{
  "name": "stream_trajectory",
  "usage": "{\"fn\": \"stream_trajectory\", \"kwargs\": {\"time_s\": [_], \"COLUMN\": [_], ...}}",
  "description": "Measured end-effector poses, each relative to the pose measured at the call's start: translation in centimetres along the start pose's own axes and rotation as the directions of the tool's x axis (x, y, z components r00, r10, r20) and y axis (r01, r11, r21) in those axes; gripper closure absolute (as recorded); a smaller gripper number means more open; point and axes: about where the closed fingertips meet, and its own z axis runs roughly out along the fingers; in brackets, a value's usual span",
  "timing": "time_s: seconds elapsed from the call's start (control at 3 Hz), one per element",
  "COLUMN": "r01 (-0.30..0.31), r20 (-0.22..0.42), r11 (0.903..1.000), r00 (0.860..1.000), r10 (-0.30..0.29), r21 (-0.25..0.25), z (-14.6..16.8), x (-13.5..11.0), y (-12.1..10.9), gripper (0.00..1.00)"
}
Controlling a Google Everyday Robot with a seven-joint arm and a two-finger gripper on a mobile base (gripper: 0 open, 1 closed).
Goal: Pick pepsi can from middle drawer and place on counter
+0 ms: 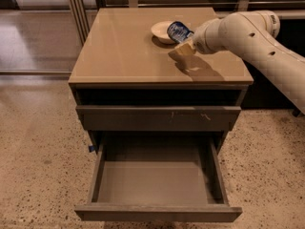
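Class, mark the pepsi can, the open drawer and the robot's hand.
pepsi can point(177, 31): camera view, its blue side.
middle drawer point(152, 182): camera view, its bare grey floor.
hand point(184, 51): camera view, its tan end, over the counter point(124, 46) beside the can.

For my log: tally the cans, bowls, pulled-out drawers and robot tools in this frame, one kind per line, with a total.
Cans: 1, the pepsi can, at the bowl's right edge.
Bowls: 1, the bowl on the counter.
Pulled-out drawers: 1, the middle drawer, nothing inside.
Tools: 1, the tool, over the counter beside the can.
Total: 4
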Motion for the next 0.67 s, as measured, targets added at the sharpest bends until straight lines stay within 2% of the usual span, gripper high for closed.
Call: {"fn": "stream_trajectory", "kwargs": {"time_s": [0.33,0.67], "r01": [0.0,0.0], "r20": [0.0,0.0], "r11": [1.0,1.0], "r00": [1.0,1.0], "r10": [0.0,0.0], "r21": [0.0,0.0], "z": [0.02,0.02], "x": [0.0,0.0], "y": [0.02,0.02], "gripper": [0.0,0.0]}}
